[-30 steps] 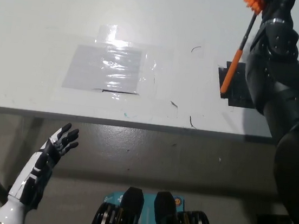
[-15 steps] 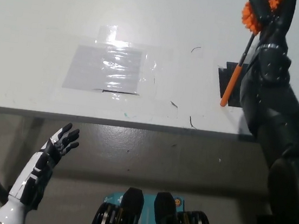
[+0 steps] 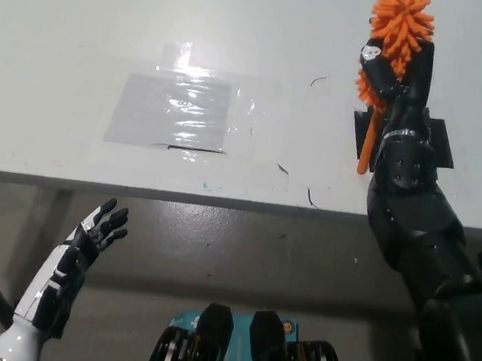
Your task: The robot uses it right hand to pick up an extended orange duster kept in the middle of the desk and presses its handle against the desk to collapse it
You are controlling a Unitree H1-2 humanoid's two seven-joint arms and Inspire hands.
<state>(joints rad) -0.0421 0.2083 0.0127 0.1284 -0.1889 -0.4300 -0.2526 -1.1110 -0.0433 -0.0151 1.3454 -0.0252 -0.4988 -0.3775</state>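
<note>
White left hand (image 3: 94, 231): lower left of the head view, below the near edge of the desk, off the work surface, fingers spread apart and holding nothing. Desk (image 3: 84, 29): pale, flat, filling the upper half of the view, its front edge running straight across the middle. Clear tape patch (image 3: 175, 111): glossy rectangular area left of the desk's centre, a smaller strip joined at its top edge, a thin dark line along its lower edge. Small dark marks (image 3: 308, 195): scattered scratches or pen strokes between the tape patch and the right side of the desk. Black mat (image 3: 440, 139): dark rectangular piece on the desk at right, partly covered by the arm. Orange duster (image 3: 399, 28): held upright at the right side of the desk, fluffy orange head uppermost, orange handle pointing downward with its lower tip at the desk surface beside the black mat. Black right hand (image 3: 396, 81): closed around the duster's fluffy head, part of the head standing above the hand and the handle showing below it at the hand's left side; the arm rises from the lower right.
</note>
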